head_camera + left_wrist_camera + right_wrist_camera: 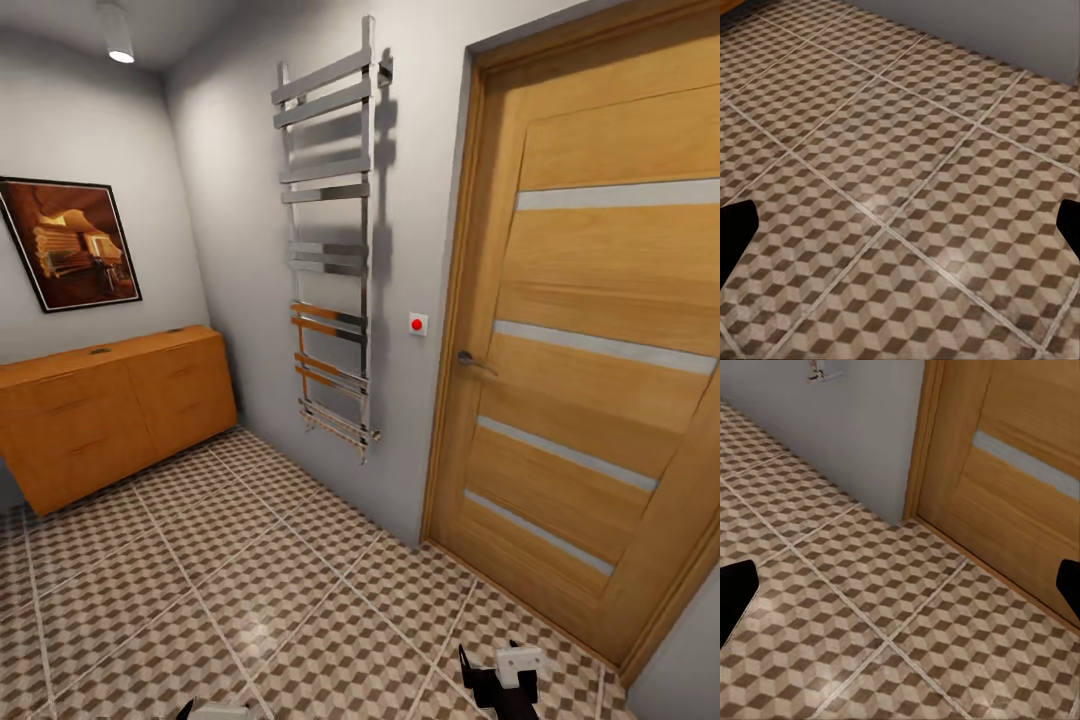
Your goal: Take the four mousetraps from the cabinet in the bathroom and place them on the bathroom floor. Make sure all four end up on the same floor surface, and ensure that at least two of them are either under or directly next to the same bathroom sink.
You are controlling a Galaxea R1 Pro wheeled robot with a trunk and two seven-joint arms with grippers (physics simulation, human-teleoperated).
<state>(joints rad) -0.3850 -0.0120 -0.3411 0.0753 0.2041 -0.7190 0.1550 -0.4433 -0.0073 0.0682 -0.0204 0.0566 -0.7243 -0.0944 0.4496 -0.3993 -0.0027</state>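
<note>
The orange-brown cabinet (110,415) stands against the left wall, across the room from me. Two tiny dark specks (100,351) lie on its flat top, too small to tell whether they are the mousetraps. The cube-patterned bathroom floor (250,590) spreads between me and the cabinet. My left gripper (900,232) hangs open over bare tiles, its dark fingertips at the picture's edges. My right gripper (900,592) is open too, above tiles close to the door, and shows low in the head view (497,682). The sink is out of view.
A wooden door (590,380) with a lever handle (472,359) stands shut on the right. A chrome towel radiator (330,240) hangs on the grey wall beside it. A framed picture (70,243) hangs above the cabinet.
</note>
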